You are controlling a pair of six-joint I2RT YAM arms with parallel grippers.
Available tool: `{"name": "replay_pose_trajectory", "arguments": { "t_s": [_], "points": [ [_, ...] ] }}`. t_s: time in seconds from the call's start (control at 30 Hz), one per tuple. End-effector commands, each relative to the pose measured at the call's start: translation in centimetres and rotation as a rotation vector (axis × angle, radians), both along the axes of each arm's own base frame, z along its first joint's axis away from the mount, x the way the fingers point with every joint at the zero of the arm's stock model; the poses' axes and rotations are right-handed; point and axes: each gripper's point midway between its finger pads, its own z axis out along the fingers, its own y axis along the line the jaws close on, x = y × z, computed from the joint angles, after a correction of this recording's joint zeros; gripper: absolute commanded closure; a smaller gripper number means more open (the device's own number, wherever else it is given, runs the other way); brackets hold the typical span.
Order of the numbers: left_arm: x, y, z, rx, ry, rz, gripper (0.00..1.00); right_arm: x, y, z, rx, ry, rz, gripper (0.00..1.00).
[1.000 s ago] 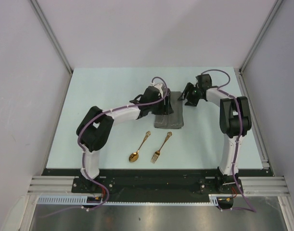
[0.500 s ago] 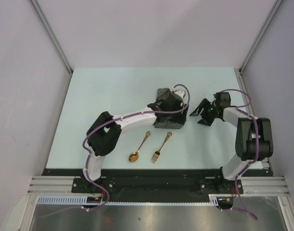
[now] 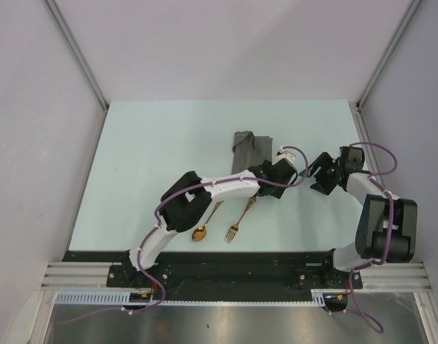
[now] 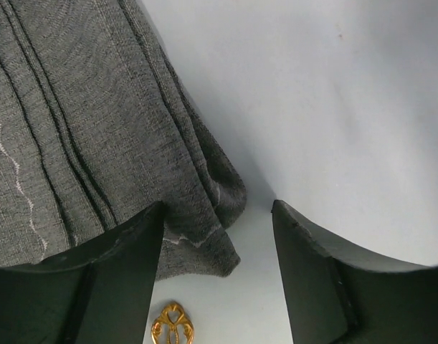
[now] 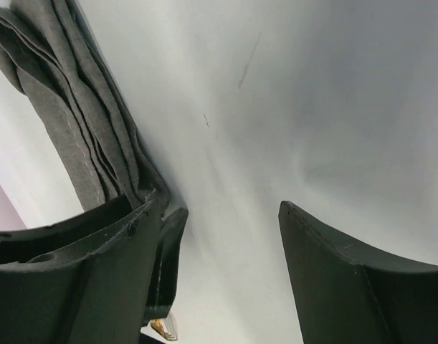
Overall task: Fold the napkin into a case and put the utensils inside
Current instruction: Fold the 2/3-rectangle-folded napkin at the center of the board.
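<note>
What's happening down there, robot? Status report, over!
Left gripper open, by corner of folded napkin. Right gripper open, empty. Spoon and fork outside it, on table. Left arm crosses over their handles.

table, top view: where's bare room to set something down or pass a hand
Widest bare table: the left side, between its left edge and the left arm. Also the far strip behind the napkin, and near right between the fork and right arm. Crowded: the middle, where left gripper, right gripper, napkin, fork and spoon bunch.
</note>
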Motion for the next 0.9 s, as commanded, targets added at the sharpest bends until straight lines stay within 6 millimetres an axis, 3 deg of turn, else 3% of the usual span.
{"name": "replay_pose_trajectory", "arguments": {
  "t_s": [0.0, 0.2, 0.33, 0.37, 0.43, 0.5, 0.63, 0.77, 0.8, 0.87],
  "points": [
    [1.3, -0.4, 1.2, 0.056, -0.082, 0.004, 0.35, 0.1, 0.2, 0.8, -0.011, -0.059, 0.036, 0.28],
    [1.2, -0.6, 0.2, 0.057, -0.073, -0.006, 0.50, 0.6, 0.8, 0.3, 0.020, -0.073, 0.040, 0.29],
    [0.8, -1.1, 0.6, 0.039, -0.058, -0.033, 0.74, 0.9, 1.8, -0.1, 0.077, -0.098, 0.074, 0.24],
    [0.7, -1.1, 1.1, 0.027, -0.054, -0.033, 0.82, 1.0, 2.0, -0.2, 0.094, -0.100, 0.079, 0.22],
    [0.2, -0.9, 1.4, 0.005, -0.030, -0.044, 0.87, 1.7, 3.0, 0.6, 0.145, -0.151, 0.115, 0.19],
    [0.3, -1.1, 3.4, -0.063, -0.027, -0.041, 0.98, 2.4, 3.5, 0.5, 0.172, -0.163, 0.132, 0.18],
    [-0.3, -0.6, 5.8, -0.209, 0.044, -0.057, 1.00, 3.7, 5.0, 0.6, 0.224, -0.181, 0.149, 0.18],
    [-0.4, 0.5, 6.4, -0.294, 0.111, -0.039, 1.00, 5.6, 6.8, 0.3, 0.269, -0.169, 0.167, 0.18],
    [-0.3, 1.2, 5.8, -0.299, 0.134, -0.019, 1.00, 6.2, 7.2, -0.2, 0.284, -0.154, 0.169, 0.18],
    [-0.1, 1.5, 6.6, -0.350, 0.152, -0.015, 1.00, 6.7, 8.5, -0.3, 0.313, -0.133, 0.173, 0.19]
  ]
}}
